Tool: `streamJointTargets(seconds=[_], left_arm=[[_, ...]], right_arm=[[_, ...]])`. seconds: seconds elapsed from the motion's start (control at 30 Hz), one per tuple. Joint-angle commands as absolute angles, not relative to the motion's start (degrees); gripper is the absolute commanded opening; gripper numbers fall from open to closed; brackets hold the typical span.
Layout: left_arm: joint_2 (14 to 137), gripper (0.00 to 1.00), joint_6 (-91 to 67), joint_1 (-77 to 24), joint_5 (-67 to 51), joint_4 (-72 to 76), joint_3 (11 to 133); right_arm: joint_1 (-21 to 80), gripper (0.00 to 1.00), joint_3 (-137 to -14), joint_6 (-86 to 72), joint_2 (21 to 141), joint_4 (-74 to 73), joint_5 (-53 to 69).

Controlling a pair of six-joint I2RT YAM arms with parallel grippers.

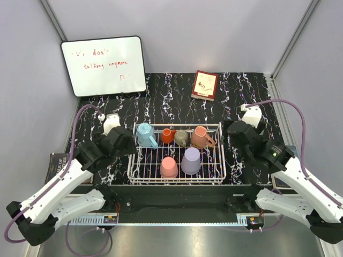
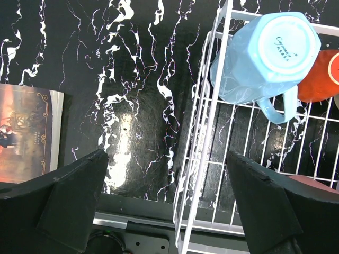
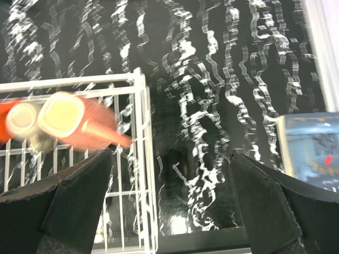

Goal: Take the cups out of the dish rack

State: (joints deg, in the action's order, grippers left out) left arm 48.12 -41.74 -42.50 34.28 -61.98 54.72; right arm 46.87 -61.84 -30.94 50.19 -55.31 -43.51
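Cups (image 1: 190, 160) all in rack (image 1: 221, 160); your left pincer (image 2: 167, 185) at 9 o'clock, right pincer (image 3: 169, 185) at 3, gape empty, likely staged to reach in.

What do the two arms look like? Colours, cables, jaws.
Left arm and right arm: white link shells, black joints and bases. Lavender cable loops along each; white camera block at each wrist. Jaws are broad matte-black wedges.

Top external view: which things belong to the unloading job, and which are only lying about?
Job: dish rack, light blue mug, orange-red mug, grey-olive mug, salmon-pink mug, pink tumbler, lavender tumbler.
Lying about: whiteboard, red book.
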Motion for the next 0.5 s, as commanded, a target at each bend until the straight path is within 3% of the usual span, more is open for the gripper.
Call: streamJointTargets(seconds=[0.0, 0.17, 0.23, 0.3, 0.33, 0.37, 0.4, 0.47], left_arm=[[48.51, 0.99, -40.79, -42.45, 36.73, -60.65, 58.53], [49.92, 0.99, -42.89, -42.28, 39.2, -59.68, 60.29], [50.18, 0.99, -40.89, -42.28, 37.8, -57.32, 60.64], [50.54, 0.99, -39.82, -42.28, 37.09, -56.34, 61.61], [51.32, 0.99, -39.29, -42.28, 37.18, -55.99, 61.96], [51.85, 0.99, -39.11, -42.28, 37.53, -55.99, 62.92], [53.25, 0.99, -38.76, -42.36, 37.62, -56.33, 63.36], [55.01, 0.99, -38.32, -42.28, 37.36, -56.86, 64.85]], right_arm=[[47.02, 1.0, -62.23, -23.32, 49.39, -50.72, -34.83], [47.02, 1.0, -62.23, -30.29, 50.45, -47.56, -36.46], [47.02, 1.0, -61.7, -33.93, 50.54, -44.22, -31.42], [47.02, 0.79, -60.82, -36.98, 50.1, -40.89, -29.1], [47.02, 0.75, -60.39, -36.57, 50.18, -39.39, -24.13], [47.02, 0.82, -60.73, -35.43, 50.71, -38.42, -21.73], [47.02, 0.99, -61.43, -34.11, 52.98, -38.67, -19.01], [47.63, 1.0, -63.27, -33.22, 55.53, -41.03, -13.89]])
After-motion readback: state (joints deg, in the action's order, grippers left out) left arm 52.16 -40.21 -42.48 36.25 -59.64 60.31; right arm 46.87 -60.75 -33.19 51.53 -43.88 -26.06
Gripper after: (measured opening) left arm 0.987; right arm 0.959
